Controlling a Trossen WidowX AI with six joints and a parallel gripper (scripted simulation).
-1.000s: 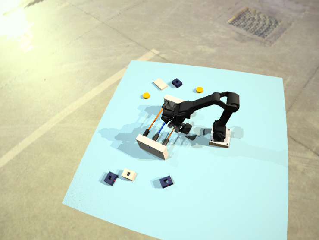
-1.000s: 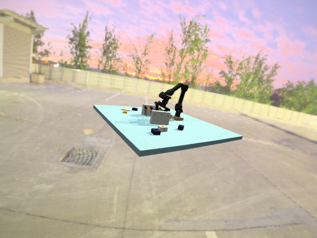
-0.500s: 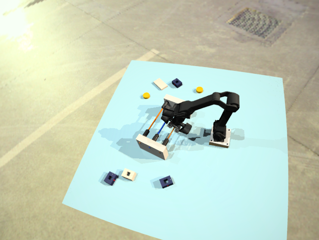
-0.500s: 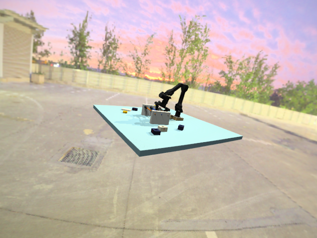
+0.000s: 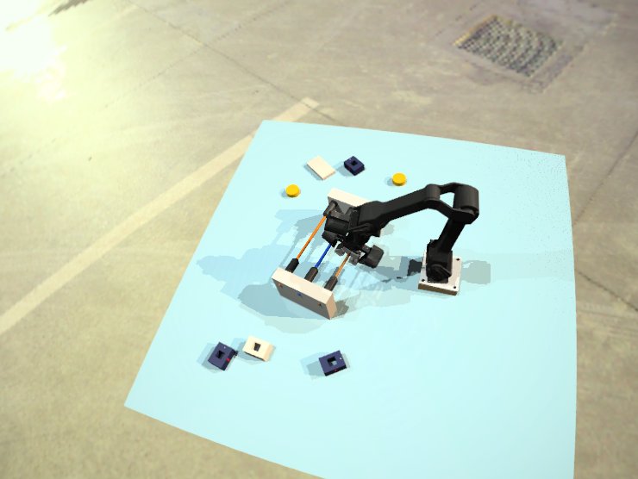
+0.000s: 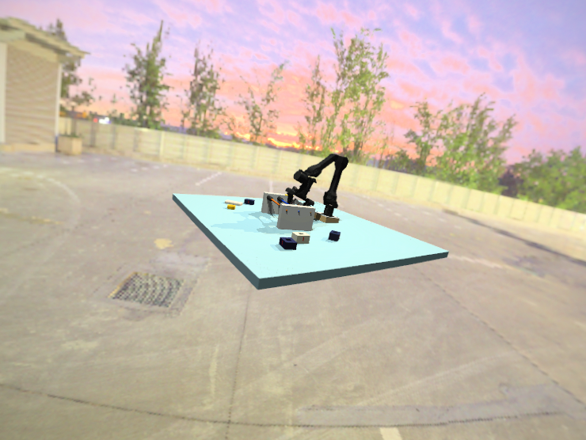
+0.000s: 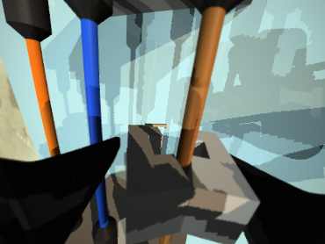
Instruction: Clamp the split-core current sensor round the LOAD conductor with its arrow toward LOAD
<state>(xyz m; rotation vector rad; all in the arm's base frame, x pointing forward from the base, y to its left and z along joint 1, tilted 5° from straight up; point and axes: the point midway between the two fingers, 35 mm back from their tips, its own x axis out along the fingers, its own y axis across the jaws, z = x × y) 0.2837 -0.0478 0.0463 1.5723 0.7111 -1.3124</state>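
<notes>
Table [image 5: 438, 370] [image 6: 359, 255]: supports the whole arrangement. End blocks, the nearer one [image 5: 303, 293] [image 6: 295, 218] included: hold three conductors parallel and raised, presumably leaving room for clamping. Grey sensor [image 7: 206, 193]: around the brown-orange conductor [image 7: 199, 83], between the fingers; latching cannot be confirmed. Hand [image 5: 350, 254] [image 7: 167, 147]: spread, gripping nothing, so the conductor probably bears the sensor. LOAD marker and arrow: not legible.
</notes>
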